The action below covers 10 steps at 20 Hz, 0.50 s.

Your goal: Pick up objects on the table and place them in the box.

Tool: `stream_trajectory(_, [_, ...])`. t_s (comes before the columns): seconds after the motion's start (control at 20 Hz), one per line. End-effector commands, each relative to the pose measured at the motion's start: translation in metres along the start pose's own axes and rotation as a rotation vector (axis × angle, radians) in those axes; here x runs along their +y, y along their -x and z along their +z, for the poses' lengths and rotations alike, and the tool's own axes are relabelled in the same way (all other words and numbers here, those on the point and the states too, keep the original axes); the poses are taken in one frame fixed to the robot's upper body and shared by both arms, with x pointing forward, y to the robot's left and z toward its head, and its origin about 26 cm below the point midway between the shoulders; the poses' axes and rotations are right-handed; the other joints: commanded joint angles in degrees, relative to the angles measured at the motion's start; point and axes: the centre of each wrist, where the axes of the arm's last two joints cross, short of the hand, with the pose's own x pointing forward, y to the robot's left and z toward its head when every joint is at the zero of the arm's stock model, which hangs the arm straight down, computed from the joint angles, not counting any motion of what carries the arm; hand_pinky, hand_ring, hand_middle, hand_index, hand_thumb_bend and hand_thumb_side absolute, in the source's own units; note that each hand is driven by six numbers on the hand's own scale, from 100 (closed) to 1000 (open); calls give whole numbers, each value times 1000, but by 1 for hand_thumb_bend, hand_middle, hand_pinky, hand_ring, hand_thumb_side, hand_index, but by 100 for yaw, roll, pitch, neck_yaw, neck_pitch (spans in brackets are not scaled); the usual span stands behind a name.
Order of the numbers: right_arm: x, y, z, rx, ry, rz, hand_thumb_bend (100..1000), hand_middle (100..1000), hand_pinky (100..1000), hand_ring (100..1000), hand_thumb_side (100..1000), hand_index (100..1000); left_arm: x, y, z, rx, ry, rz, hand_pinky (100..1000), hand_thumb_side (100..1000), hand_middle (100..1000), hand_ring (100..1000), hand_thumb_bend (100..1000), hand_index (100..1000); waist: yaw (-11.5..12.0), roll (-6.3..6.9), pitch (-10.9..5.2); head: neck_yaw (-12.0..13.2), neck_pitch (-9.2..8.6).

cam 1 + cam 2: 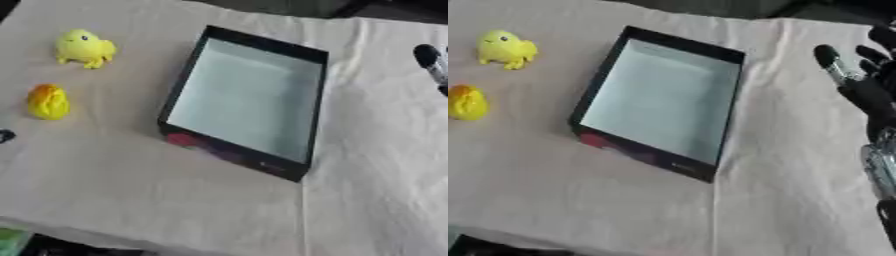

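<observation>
An open black box with a pale, bare inside stands in the middle of the cloth-covered table. Left of it lie two toys: a yellow frog-like figure farther back, and a yellow and orange egg-shaped toy nearer. My right hand hovers at the right edge, well to the right of the box, open with fingers straight and holding nothing. A small dark tip at the left edge, below the egg-shaped toy, seems to belong to my left hand; the rest of that hand is out of view.
A beige cloth covers the table, with a fold line running from the box's near corner to the front edge. Something green shows off the table's front left corner. Dark shapes lie beyond the far edge.
</observation>
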Motion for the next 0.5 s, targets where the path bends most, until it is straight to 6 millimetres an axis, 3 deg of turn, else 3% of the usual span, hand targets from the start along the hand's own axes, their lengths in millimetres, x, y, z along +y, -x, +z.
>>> stream_trajectory(0.05, [-1, -7, -4, -25, -5, -3, 745, 850, 924, 840, 272, 839, 10, -1, -2, 4, 3, -30, 701, 100, 693, 606, 433, 829, -14, 21, -51, 25, 13])
stream_trajectory(0.5, [1, -4, -3, -15, -12, -12, 744, 847, 924, 839, 268, 839, 6, -7, -16, 1, 38, -41, 703, 100, 698, 611, 405, 812, -55, 24, -26, 54, 13])
